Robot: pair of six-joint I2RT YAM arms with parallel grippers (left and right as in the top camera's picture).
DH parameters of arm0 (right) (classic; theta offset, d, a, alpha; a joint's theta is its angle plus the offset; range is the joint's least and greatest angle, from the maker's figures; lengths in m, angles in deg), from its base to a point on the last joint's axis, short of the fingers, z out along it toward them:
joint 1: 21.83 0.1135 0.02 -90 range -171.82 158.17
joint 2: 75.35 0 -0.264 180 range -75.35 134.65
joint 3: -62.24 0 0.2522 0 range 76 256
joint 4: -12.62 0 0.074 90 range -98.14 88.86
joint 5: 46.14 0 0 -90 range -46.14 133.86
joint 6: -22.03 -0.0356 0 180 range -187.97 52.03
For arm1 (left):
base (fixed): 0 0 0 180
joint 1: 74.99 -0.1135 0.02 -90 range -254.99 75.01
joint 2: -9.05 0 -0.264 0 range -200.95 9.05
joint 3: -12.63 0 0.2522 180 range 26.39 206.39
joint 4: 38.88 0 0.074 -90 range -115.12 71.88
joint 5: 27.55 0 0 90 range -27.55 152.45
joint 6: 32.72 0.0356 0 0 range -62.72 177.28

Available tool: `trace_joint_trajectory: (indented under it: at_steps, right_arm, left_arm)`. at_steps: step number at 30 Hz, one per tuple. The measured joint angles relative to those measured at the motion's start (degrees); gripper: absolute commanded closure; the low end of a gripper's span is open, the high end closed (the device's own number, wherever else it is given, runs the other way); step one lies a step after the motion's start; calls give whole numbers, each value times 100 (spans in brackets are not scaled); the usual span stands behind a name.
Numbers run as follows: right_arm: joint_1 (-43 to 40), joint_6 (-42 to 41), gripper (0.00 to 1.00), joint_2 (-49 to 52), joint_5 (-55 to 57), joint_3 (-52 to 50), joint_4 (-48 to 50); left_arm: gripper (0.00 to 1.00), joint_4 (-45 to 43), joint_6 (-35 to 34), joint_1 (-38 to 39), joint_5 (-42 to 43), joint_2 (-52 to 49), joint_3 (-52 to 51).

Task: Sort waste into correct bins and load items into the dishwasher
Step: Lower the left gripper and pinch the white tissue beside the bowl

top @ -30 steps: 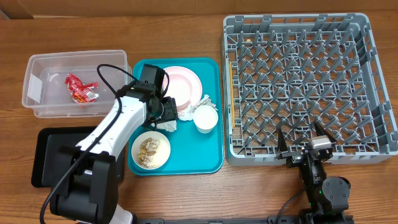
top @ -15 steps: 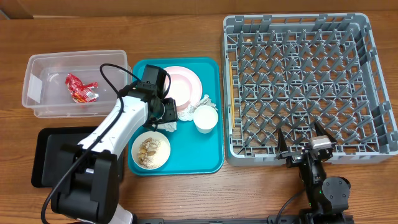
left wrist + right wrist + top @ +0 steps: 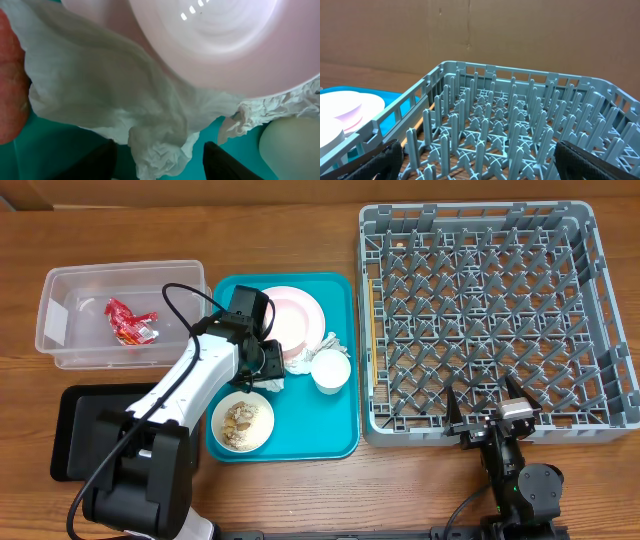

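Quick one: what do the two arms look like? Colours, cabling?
Left arm: white shells, black joints, a black cable looping off it; left gripper has dark fingers. Right arm: all black, small silver block on top; right gripper has black fingers.

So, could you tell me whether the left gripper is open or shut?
Open: left gripper fingers stand apart, straddling the crumpled napkin.

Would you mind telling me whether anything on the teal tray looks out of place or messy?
Yes: a crumpled white napkin lies bunched against the pink plate and beside the white cup on the teal tray. It is waste among the dishes. The left gripper hangs open over it.
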Motion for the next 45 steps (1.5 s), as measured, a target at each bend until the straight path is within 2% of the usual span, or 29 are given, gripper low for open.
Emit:
trace_joint_trajectory:
  at_steps: [19, 34, 40, 45]
  right_arm:
    - [0, 2, 0, 0, -2, 0, 2]
    - [0, 2, 0, 0, 0, 0, 0]
    - [0, 4, 0, 0, 2, 0, 2]
    - [0, -2, 0, 0, 0, 0, 2]
  left_arm:
    - [44, 42, 17, 0, -297, 0, -7]
    - [41, 2, 24, 0, -304, -190, -74]
    - [61, 4, 140, 0, -321, -361, -74]
    - [73, 7, 168, 0, -323, -361, -74]
